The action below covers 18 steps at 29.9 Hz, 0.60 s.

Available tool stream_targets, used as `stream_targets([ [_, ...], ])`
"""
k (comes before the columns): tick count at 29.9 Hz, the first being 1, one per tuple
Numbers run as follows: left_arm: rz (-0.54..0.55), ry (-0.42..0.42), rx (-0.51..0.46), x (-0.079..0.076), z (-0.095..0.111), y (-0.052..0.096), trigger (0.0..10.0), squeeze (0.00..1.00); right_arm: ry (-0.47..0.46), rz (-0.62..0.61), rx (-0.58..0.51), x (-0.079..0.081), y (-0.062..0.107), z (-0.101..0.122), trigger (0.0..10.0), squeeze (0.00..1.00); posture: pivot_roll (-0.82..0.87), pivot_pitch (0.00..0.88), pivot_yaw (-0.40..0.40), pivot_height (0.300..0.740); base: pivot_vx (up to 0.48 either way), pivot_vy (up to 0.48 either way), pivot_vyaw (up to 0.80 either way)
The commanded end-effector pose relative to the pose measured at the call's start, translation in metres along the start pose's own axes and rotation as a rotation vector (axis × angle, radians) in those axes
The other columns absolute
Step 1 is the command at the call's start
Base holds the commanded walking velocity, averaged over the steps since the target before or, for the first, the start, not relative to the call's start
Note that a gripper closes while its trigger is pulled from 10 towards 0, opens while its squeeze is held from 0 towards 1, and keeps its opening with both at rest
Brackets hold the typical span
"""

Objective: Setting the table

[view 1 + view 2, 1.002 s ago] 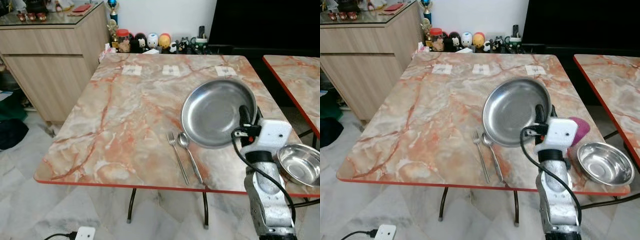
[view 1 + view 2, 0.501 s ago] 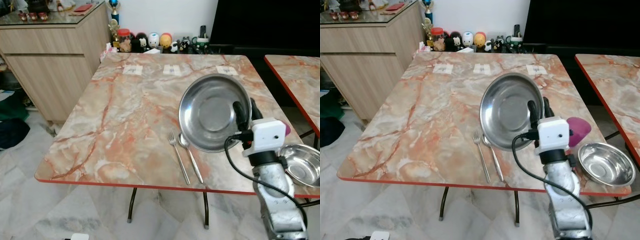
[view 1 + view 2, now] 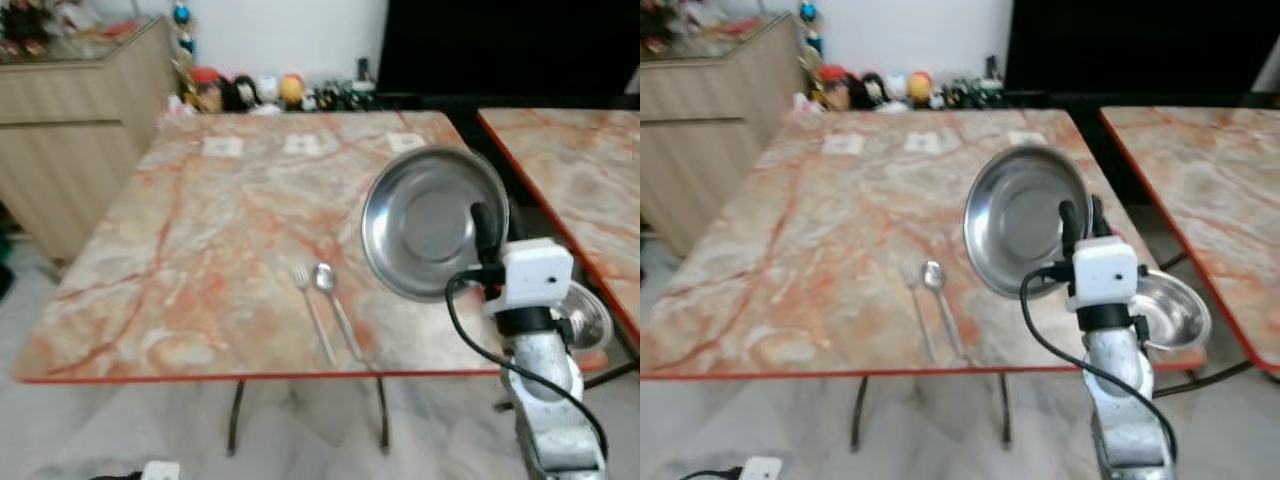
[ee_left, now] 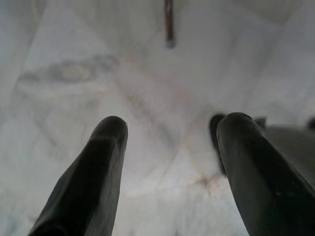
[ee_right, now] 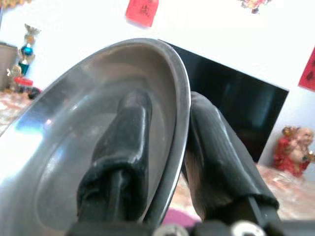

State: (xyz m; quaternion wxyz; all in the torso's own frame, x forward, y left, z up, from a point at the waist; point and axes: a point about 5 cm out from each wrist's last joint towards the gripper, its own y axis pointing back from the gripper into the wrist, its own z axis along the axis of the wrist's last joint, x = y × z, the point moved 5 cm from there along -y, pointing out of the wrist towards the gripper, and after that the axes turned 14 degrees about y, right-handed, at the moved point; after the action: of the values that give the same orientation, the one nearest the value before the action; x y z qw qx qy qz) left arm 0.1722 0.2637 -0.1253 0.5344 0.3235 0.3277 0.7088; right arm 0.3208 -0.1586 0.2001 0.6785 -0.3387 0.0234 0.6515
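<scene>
The right gripper (image 3: 1080,215) is clamped on the rim of a large steel plate (image 3: 1015,225), with one black finger inside the dish and the other behind its edge, as the right wrist view shows clearly. The plate is held up and tilted above the right part of the marble table (image 3: 200,230), not lying on it. To the left of the plate, a fork (image 3: 311,310) and a spoon (image 3: 335,305) lie side by side on the table, near its front edge. To the right of the plate, behind the right arm, a small steel bowl (image 3: 1168,310) sits at the table's right corner. The left gripper (image 4: 170,162) hangs over the pale tiled floor (image 4: 74,73), its two fingers spread apart with nothing between them.
</scene>
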Motion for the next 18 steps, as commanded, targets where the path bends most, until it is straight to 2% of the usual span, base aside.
stream_targets([
  [1,-0.002,0.006,0.016,-0.0035,-0.0064,0.0008,10.0,0.0,0.021,-0.037,-0.045,-0.0097,-0.0039,0.0111,10.0,0.0,-0.11,0.007,-0.002,0.74,0.0,-0.431,0.0],
  [18,0.011,-0.013,0.028,0.004,-0.008,0.0015,10.0,0.0,0.016,-0.081,-0.04,-0.0157,-0.0068,0.0112,10.0,0.0,-0.11,0.0,0.02,0.74,0.0,-0.433,0.0],
])
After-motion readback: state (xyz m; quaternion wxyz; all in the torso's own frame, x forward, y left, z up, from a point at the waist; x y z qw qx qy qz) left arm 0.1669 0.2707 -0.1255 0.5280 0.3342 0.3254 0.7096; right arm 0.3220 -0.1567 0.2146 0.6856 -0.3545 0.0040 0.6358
